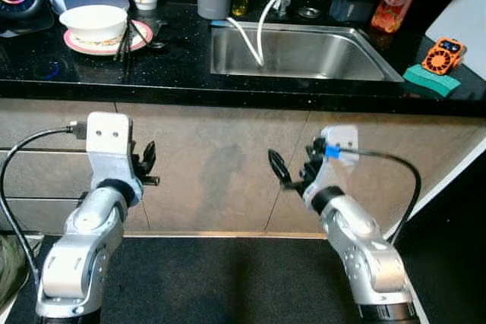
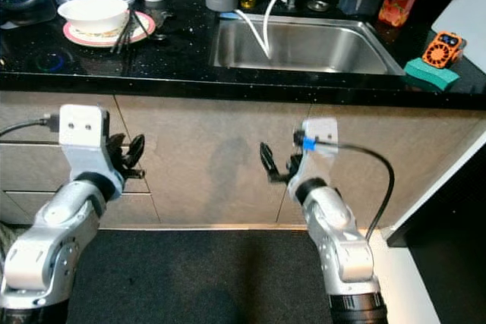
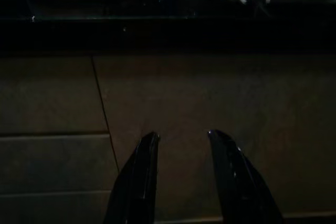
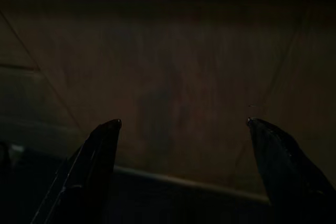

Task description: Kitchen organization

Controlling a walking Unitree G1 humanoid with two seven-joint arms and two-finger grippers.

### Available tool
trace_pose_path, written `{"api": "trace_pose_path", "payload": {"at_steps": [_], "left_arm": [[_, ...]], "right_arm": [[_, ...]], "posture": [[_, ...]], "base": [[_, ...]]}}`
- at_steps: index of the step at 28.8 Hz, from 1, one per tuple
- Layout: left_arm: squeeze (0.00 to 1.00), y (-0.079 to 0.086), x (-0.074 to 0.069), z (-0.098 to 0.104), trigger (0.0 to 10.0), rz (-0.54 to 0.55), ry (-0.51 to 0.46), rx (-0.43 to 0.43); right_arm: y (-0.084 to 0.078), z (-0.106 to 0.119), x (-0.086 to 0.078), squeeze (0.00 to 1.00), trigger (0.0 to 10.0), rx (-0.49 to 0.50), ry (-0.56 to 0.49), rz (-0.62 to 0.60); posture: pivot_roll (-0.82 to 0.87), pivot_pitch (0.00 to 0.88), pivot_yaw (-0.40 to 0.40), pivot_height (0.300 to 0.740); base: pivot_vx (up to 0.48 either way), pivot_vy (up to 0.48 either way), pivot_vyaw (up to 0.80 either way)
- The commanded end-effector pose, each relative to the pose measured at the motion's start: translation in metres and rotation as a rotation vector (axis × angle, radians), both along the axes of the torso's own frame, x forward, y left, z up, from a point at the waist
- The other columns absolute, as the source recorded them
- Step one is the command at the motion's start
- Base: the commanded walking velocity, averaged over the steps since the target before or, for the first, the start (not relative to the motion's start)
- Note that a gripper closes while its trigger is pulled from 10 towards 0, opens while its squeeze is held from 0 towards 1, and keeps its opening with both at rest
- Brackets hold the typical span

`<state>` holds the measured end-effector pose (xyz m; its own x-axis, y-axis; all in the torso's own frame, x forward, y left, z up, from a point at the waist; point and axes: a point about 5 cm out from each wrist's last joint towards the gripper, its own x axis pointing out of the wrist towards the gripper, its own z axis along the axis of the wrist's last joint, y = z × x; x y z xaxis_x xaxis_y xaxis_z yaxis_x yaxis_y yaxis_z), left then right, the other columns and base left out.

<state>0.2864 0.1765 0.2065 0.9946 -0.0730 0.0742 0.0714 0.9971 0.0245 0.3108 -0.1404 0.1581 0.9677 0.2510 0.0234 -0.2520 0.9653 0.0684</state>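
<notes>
Grippers, left (image 1: 146,163) and right (image 1: 292,170), both empty with fingers spread, held low before cabinet fronts (image 1: 213,165) in readiness; bowl (image 1: 93,20) on plate (image 1: 106,42) with chopsticks (image 1: 125,42) at ten o'clock, sink (image 1: 304,55) at twelve.

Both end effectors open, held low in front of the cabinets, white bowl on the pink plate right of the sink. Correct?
Not quite: the white bowl on the pink plate sits left of the sink, per the left eye view. Left end effector and right end effector are open, low before the cabinets.
</notes>
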Motion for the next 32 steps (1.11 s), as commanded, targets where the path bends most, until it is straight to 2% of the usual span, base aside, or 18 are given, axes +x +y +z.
{"api": "trace_pose_path", "payload": {"at_steps": [1,5,7,8,9,11,14,32], "left_arm": [[0.0,-0.001,-0.004,-0.013,10.0,0.001,0.0,0.005],[0.0,0.003,-0.011,-0.027,10.0,0.02,-0.021,0.053],[0.0,0.004,-0.017,-0.046,10.0,0.019,0.013,0.122],[0.0,0.004,-0.017,-0.046,10.0,0.019,0.013,0.122],[0.0,0.006,-0.02,-0.054,10.0,0.029,0.038,0.144],[0.0,0.011,-0.024,-0.071,10.0,0.046,0.105,0.116],[0.0,0.015,-0.029,-0.083,10.0,0.042,0.142,0.101],[0.0,0.015,-0.023,-0.078,10.0,0.018,0.084,0.064]], "right_arm": [[-0.007,-0.006,-0.004,0.0,10.0,-0.005,-0.021,-0.025],[-0.01,-0.02,-0.01,0.0,10.0,-0.062,-0.037,-0.04],[-0.015,-0.037,-0.015,0.0,10.0,-0.102,-0.02,-0.044],[-0.015,-0.037,-0.015,0.0,10.0,-0.102,-0.02,-0.044],[-0.018,-0.043,-0.017,0.0,10.0,-0.096,-0.002,-0.052],[-0.022,-0.051,-0.022,0.0,10.0,-0.07,0.033,-0.066],[-0.024,-0.055,-0.024,0.0,10.0,-0.025,0.047,-0.093],[-0.024,-0.061,-0.021,0.0,10.0,-0.003,0.044,-0.11]], "posture": [[0.0,0.106,-0.021,0.74],[0.0,0.108,-0.021,0.74],[0.0,0.107,-0.022,0.74],[0.0,0.107,-0.022,0.74],[0.0,0.107,-0.022,0.74],[0.0,0.109,-0.021,0.74],[0.0,0.11,-0.018,0.74],[0.0,0.108,-0.014,0.74]], "base": [[0.0,0.0,0.0],[0.0,0.0,0.0],[0.0,0.0,0.0],[0.0,0.0,0.0],[0.0,0.0,0.0],[0.0,0.0,0.0],[0.0,0.0,0.0],[0.0,0.0,0.0]]}}
